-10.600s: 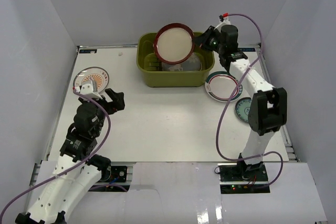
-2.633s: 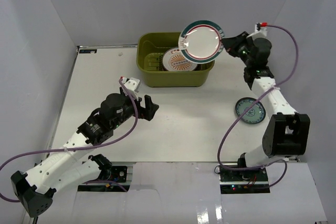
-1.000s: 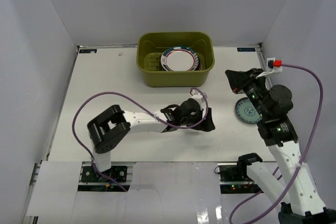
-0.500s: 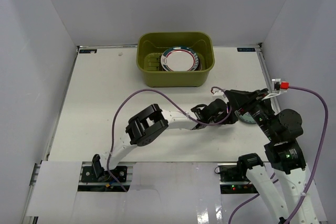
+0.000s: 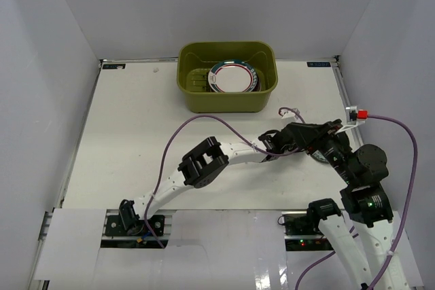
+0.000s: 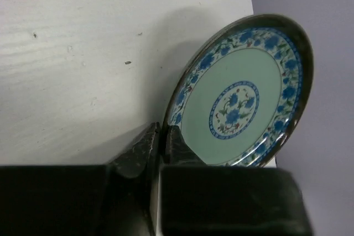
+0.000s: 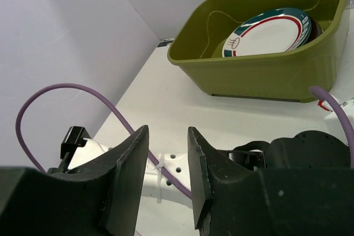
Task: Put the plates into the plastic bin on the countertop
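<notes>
My left gripper is shut on the rim of a small teal plate with blue flowers. The plate is tilted up on edge above the white countertop, close to the right wall. In the top view the left arm stretches across to the right side, where the right arm's dark wrist hides the plate. My right gripper is open with nothing between its fingers, above the left arm's white link. The olive-green plastic bin at the back holds stacked plates.
The left arm's purple cable loops over the middle of the countertop. The right arm's cable runs along the right wall. White walls close in the countertop on three sides.
The left arm reached further right and its jaws closed on the small teal plate's rim. The right gripper opened and stayed over the left arm.
</notes>
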Motion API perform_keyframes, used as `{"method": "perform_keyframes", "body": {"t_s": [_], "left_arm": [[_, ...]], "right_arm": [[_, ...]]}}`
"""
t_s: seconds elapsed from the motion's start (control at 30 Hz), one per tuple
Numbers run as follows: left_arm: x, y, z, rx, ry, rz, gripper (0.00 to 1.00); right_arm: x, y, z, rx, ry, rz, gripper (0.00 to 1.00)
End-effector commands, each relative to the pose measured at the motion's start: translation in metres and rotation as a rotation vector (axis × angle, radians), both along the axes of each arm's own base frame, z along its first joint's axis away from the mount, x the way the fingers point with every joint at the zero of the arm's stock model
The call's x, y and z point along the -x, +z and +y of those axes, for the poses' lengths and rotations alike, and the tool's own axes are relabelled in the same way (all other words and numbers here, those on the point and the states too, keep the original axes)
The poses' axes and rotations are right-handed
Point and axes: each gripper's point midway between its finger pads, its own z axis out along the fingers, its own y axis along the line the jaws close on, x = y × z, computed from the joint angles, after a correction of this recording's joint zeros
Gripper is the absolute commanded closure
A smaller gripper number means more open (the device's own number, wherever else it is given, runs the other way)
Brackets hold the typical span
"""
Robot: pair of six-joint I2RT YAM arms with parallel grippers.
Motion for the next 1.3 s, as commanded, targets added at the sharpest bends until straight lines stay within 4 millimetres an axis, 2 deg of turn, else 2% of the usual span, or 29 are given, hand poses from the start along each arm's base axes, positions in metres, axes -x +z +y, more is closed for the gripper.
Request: {"method": "perform_keyframes", "body": {"t_s": [0.0,0.03,0.07,0.1,0.13,0.17,0.2,0.23,0.27,0.3,0.33,0.4,0.43,0.47,0.5,0.53,0.57,0.6,0.63,0.67,0.7,0.73,0.77,0.83,0.87,0.93,1.07,1.13,1.27], "left_arm": [[-0.008,-0.054,0.035,-0.152,0.034,0.069,0.94],[-0.006,-0.055,0.039,-0.156,0.031,0.062,0.99],[-0.007,-0.032,0.037,-0.122,0.024,0.024,1.0],[-0.007,-0.023,0.039,-0.101,0.02,0.004,1.0],[0.003,-0.04,0.056,-0.143,0.0,0.019,1.0],[0.005,-0.03,0.059,-0.119,-0.01,-0.007,1.0],[0.007,0.011,0.063,-0.068,-0.017,-0.043,1.0],[0.024,-0.013,0.092,-0.125,-0.039,-0.014,1.0],[0.028,0.007,0.097,-0.07,-0.047,-0.051,1.0],[0.033,0.057,0.107,0.0,-0.052,-0.099,1.0],[0.047,0.038,0.137,-0.052,-0.053,-0.072,1.0],[0.057,0.059,0.165,-0.043,-0.045,-0.095,1.0],[0.062,0.102,0.181,0.01,-0.034,-0.136,1.0],[0.07,0.087,0.209,-0.035,-0.016,-0.12,1.0],[0.07,0.094,0.227,-0.037,0.005,-0.122,1.0],[0.075,0.128,0.247,0.008,0.028,-0.145,1.0],[0.08,0.118,0.269,-0.018,0.052,-0.132,1.0],[0.077,0.125,0.285,-0.005,0.081,-0.133,1.0],[0.082,0.148,0.303,0.038,0.1,-0.149,1.0],[0.085,0.145,0.316,0.034,0.115,-0.143,1.0],[0.082,0.149,0.329,0.036,0.149,-0.149,1.0],[0.084,0.15,0.339,0.028,0.16,-0.149,1.0],[0.085,0.162,0.349,0.051,0.176,-0.171,1.0],[0.084,0.167,0.358,0.047,0.195,-0.18,1.0],[0.082,0.171,0.362,0.052,0.201,-0.193,1.0],[0.081,0.173,0.362,0.049,0.193,-0.201,1.0],[0.079,0.175,0.358,0.042,0.178,-0.221,1.0],[0.076,0.176,0.359,0.027,0.186,-0.236,1.0],[0.071,0.181,0.365,0.014,0.209,-0.259,1.0]], "right_arm": [[0.005,0.006,0.003,-0.011,0.025,-0.023,0.6],[0.005,0.006,0.002,-0.009,0.022,-0.026,0.59],[0.004,0.006,0.001,-0.008,0.011,-0.024,0.6],[0.003,0.005,0.0,-0.004,0.006,-0.025,0.59],[0.003,0.003,-0.001,0.004,0.002,-0.027,0.59],[0.002,0.002,-0.001,0.01,-0.003,-0.028,0.58],[0.001,0.0,-0.002,0.014,-0.006,-0.026,0.56],[-0.001,-0.005,-0.002,0.023,-0.008,-0.016,0.55],[-0.002,-0.008,-0.001,0.032,-0.009,-0.015,0.53],[-0.004,-0.011,-0.002,0.039,-0.011,-0.011,0.5],[-0.007,-0.019,-0.001,0.049,-0.009,0.003,0.48],[-0.009,-0.026,0.0,0.067,-0.005,0.014,0.4],[-0.012,-0.036,0.001,0.078,-0.003,0.033,0.37],[-0.012,-0.042,0.002,0.086,0.002,0.041,0.35],[-0.013,-0.048,0.002,0.091,0.002,0.048,0.28],[-0.013,-0.054,0.002,0.096,0.004,0.055,0.24],[-0.015,-0.07,0.002,0.107,0.004,0.087,0.2],[-0.016,-0.079,0.002,0.119,0.004,0.099,0.12],[-0.017,-0.09,0.002,0.133,0.004,0.121,0.09],[-0.019,-0.108,0.0,0.154,-0.004,0.162,0.07],[-0.02,-0.117,0.0,0.177,-0.002,0.175,0.02],[-0.021,-0.126,0.001,0.193,0.01,0.201,0.02],[-0.017,-0.136,0.007,0.201,0.055,0.226,0.02],[-0.013,-0.147,0.016,0.204,0.123,0.262,0.02],[-0.006,-0.146,0.026,0.19,0.194,0.261,0.06],[-0.002,-0.151,0.034,0.159,0.25,0.289,0.08],[0.003,-0.145,0.047,0.082,0.332,0.29,0.12],[0.003,-0.139,0.048,0.071,0.336,0.274,0.12],[-0.006,-0.126,0.036,0.107,0.235,0.228,0.16]]}}
